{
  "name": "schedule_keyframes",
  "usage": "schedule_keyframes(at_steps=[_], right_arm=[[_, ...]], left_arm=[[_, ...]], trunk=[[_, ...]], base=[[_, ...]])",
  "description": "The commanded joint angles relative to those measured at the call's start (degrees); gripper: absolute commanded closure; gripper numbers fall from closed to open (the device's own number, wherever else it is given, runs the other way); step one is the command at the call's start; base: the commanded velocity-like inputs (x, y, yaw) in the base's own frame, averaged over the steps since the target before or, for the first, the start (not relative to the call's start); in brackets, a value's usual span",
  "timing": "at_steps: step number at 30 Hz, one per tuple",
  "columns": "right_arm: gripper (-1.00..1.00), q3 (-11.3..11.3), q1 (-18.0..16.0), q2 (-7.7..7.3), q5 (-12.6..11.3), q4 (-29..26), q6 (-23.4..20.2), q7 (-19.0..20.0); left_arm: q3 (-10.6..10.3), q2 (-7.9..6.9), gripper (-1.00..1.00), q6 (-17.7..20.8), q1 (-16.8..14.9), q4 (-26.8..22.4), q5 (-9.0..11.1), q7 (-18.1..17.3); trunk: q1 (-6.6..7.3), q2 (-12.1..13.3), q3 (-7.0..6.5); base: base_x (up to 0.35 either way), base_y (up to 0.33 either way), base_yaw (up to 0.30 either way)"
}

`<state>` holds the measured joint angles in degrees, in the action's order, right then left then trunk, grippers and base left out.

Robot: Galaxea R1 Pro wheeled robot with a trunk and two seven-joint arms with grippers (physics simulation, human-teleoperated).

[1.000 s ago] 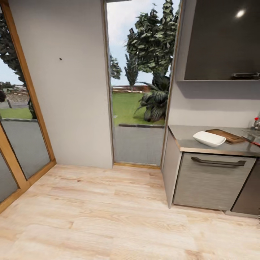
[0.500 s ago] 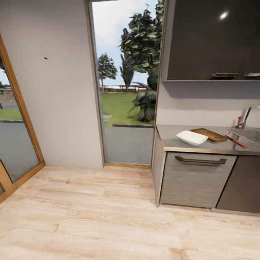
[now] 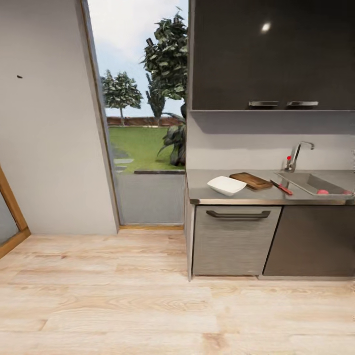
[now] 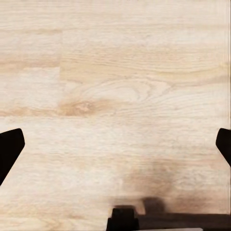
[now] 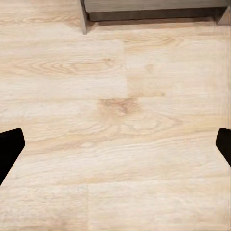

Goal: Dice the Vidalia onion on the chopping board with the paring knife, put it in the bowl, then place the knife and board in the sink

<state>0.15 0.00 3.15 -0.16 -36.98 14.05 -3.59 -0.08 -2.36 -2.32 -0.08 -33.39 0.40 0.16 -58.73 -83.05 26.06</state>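
In the head view, the grey countertop (image 3: 256,197) runs along the right wall, some way ahead of me. On it sits the white bowl (image 3: 226,185), with the dark brown chopping board (image 3: 250,180) just behind it. The paring knife (image 3: 281,187), red-handled, lies between the board and the sink (image 3: 309,183). A small pinkish round thing (image 3: 322,192), apparently the onion, rests in the basin. The chrome tap (image 3: 296,155) stands behind. My left gripper (image 4: 115,149) and right gripper (image 5: 115,147) are open over bare wood floor, with nothing between their fingers.
Dark cabinets (image 3: 310,241) and a grey drawer front with a handle (image 3: 238,214) sit under the counter, and dark wall cabinets (image 3: 271,54) hang above. A tall glass door (image 3: 143,148) onto a garden stands left of the counter. Wood floor (image 3: 148,296) stretches between me and the counter.
The head view has swung to the right: the counter has slid left in the picture and the sink and tap have come fully into view. Nothing on the counter has moved.
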Motion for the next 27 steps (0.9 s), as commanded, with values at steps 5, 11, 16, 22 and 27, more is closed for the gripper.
schedule_keyframes(at_steps=[5, 11, 16, 22, 27], right_arm=[[-1.00, 0.0, 0.0, 0.01, 0.0, 0.0, 0.1, -0.2], [-1.00, 0.0, 0.0, 0.01, 0.0, 0.0, 0.1, -0.3], [-1.00, 0.0, 0.0, 0.01, 0.0, 0.0, 0.1, -0.3], [-1.00, 0.0, 0.0, 0.01, 0.0, 0.0, 0.0, -0.3], [-1.00, 0.0, 0.0, 0.01, 0.0, 0.0, 0.0, -0.3]], left_arm=[[0.0, -0.01, -1.00, -0.1, 0.0, 0.0, 0.0, 0.0], [0.0, -0.01, -1.00, -0.1, 0.0, 0.0, 0.0, 0.0], [0.0, -0.01, -1.00, -0.1, 0.0, 0.1, 0.0, 0.0], [0.0, 0.01, -1.00, -0.1, 0.0, 0.1, 0.0, 0.0], [0.0, 0.07, -1.00, -0.1, 0.0, 0.4, -0.1, 0.0]], trunk=[[0.00, 0.0, 0.04], [0.00, 0.0, 0.04], [0.00, 0.0, 0.04], [0.00, 0.0, 0.04], [0.00, 0.0, 0.04]], base=[[0.000, -0.309, -0.017], [0.000, -0.309, -0.002], [0.000, -0.310, 0.000], [0.000, -0.310, 0.000], [0.000, -0.310, 0.000]])
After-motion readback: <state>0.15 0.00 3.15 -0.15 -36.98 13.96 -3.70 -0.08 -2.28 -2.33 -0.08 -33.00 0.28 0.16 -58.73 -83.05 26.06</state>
